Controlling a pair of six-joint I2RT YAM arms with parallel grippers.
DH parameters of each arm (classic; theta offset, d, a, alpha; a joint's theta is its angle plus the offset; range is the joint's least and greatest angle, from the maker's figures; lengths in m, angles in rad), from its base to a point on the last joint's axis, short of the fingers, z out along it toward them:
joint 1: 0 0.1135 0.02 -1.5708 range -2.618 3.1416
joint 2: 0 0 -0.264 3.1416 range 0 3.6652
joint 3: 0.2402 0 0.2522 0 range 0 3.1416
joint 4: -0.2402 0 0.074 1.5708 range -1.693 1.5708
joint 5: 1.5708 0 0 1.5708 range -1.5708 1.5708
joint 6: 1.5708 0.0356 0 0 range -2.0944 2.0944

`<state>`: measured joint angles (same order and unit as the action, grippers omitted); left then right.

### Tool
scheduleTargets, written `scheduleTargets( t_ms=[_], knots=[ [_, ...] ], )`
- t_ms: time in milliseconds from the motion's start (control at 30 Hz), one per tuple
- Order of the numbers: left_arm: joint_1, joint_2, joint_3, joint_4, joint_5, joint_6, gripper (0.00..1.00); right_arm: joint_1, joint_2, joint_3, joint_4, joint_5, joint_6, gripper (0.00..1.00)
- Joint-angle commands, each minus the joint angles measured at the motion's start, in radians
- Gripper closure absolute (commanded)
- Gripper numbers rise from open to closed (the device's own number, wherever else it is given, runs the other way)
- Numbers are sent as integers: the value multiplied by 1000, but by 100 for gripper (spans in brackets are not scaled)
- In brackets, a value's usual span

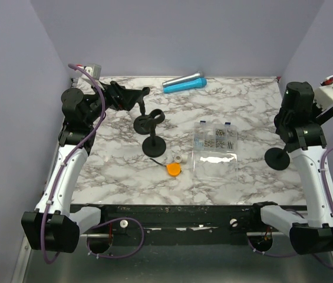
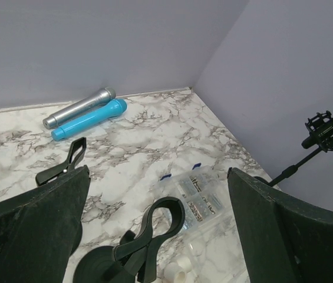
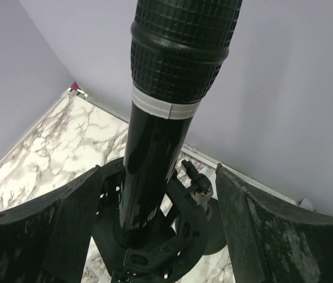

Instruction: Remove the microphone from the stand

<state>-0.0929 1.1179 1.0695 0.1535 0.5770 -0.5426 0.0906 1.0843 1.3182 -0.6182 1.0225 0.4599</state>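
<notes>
A black microphone (image 3: 166, 100) stands upright in a black shock-mount cradle (image 3: 154, 236) on a thin stand with a round base (image 1: 278, 158). My right gripper (image 3: 159, 177) is open, with one finger on each side of the microphone body and a gap on both sides. In the top view the right arm (image 1: 300, 112) hides the microphone. The stand's cradle (image 2: 326, 131) also shows far right in the left wrist view. My left gripper (image 2: 157, 177) is open and empty, high over the table's back left (image 1: 128, 97).
Two more black stands with empty clips stand left of centre. A silver and a blue microphone (image 1: 184, 82) lie at the back wall. A clear parts box (image 1: 215, 141), two white caps (image 1: 181, 158) and an orange disc (image 1: 173, 169) lie mid-table.
</notes>
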Motion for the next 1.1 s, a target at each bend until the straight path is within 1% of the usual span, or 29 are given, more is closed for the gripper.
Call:
scheduleTargets(
  t_ms=[0,133,233,367,433,467,567,667,800,1067],
  knots=[
    [1,-3,24,-7,-1,9,1,-40,-9,-15,63,-30,18,24],
    [8,0,24,1,12,-10,2,-59,-23,-46,92,-12,18,27],
    [12,3,23,5,14,-17,1,-77,-30,-79,153,-25,-6,28],
    [13,3,23,2,10,-15,2,-85,-16,-77,166,-34,11,29],
    [13,5,23,0,9,-16,1,-86,-15,-83,188,-41,7,34],
    [13,5,24,0,11,-16,1,-86,-13,-84,195,-45,7,39],
    [15,5,24,0,11,-17,1,-85,-7,-83,206,-53,13,47],
    [18,5,23,0,11,-17,2,-85,-13,-91,228,-61,11,49],
    [26,7,23,4,14,-25,1,-86,-28,-93,260,-63,-19,58],
    [41,11,18,21,26,-51,1,-86,-83,-84,344,-69,-122,71]
  ],
)
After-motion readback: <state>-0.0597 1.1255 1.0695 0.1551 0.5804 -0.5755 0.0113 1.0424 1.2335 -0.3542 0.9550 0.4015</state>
